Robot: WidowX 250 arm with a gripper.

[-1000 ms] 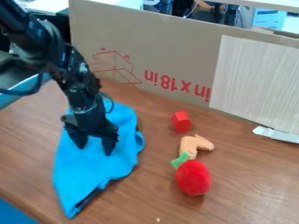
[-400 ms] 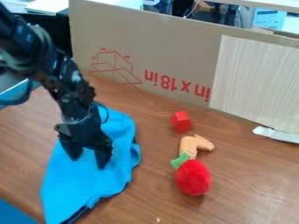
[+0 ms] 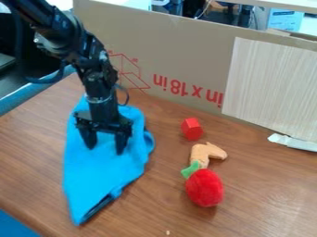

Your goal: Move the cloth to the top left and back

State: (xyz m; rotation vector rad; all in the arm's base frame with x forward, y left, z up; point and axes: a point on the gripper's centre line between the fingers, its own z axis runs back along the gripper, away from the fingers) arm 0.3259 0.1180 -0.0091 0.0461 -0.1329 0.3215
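The gripper (image 3: 106, 149) is over the upper half of the blue cloth (image 3: 102, 178), at the left of the table. Its two fingers are spread apart and point down, with their tips at the cloth and blue fabric showing between them. The cloth is bunched into a long shape, narrow at its lower end near the front edge and wider toward the top. Part of its upper end is hidden behind the gripper and wrist. No fabric is pinched.
Right of the cloth are a red block (image 3: 192, 129), a tan toy piece (image 3: 206, 154) and a red plush toy (image 3: 204, 187) with a green top. A cardboard wall (image 3: 180, 55) borders the table's back.
The gripper and cloth first shifted down and left, then up and to the right; both are now higher in view than one second ago. The toys have stayed put.
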